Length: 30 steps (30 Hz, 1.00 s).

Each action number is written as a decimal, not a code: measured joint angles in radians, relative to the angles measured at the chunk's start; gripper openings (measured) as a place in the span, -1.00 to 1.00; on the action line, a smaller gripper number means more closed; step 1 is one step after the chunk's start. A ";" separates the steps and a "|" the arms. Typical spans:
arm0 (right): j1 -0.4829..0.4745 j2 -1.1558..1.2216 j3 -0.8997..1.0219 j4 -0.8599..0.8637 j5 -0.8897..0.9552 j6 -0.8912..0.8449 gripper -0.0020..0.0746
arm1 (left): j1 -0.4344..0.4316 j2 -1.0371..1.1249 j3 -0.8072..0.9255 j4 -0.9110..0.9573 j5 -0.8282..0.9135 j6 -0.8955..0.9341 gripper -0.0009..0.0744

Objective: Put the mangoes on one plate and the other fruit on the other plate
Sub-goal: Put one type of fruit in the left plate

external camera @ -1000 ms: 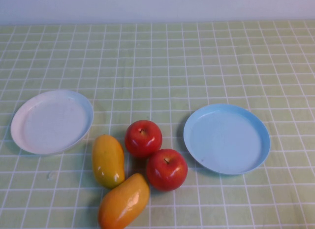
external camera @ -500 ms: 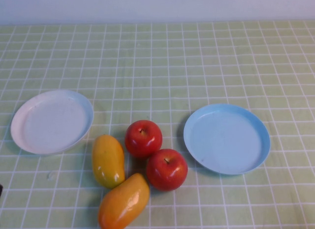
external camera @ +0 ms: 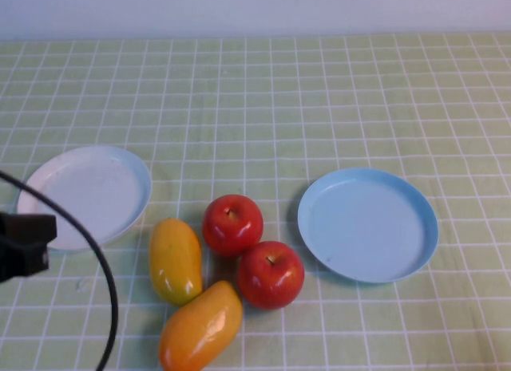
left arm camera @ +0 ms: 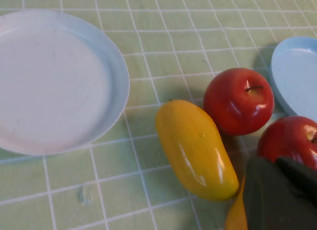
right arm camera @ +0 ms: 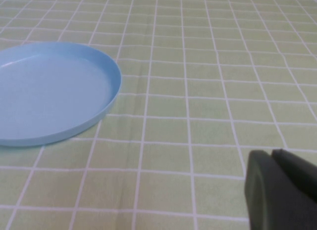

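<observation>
Two yellow-orange mangoes (external camera: 176,259) (external camera: 201,327) lie at the front of the table, touching two red apples (external camera: 232,224) (external camera: 271,274) on their right. Left of the fruit sits the white plate (external camera: 88,191), holding nothing. The light blue plate (external camera: 367,225) on the right also holds nothing. My left arm (external camera: 24,245) enters at the left edge, over the white plate's near rim. In the left wrist view the left gripper (left arm camera: 277,163) is shut on nothing, above the nearer mango (left arm camera: 195,148) and an apple (left arm camera: 290,141). The right gripper (right arm camera: 272,153) is shut, hanging over bare cloth beside the blue plate (right arm camera: 49,91).
A green checked cloth (external camera: 319,92) covers the table up to a pale wall at the back. A black cable (external camera: 100,267) curves down from the left arm past the white plate. The right arm is out of the high view.
My left arm and its cable have come into the high view from the left edge. The fruits and both plates have not moved.
</observation>
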 joint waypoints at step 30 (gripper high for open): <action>0.000 0.000 0.000 0.000 0.000 0.000 -0.99 | -0.629 1.037 -0.927 0.598 0.426 -0.252 -0.21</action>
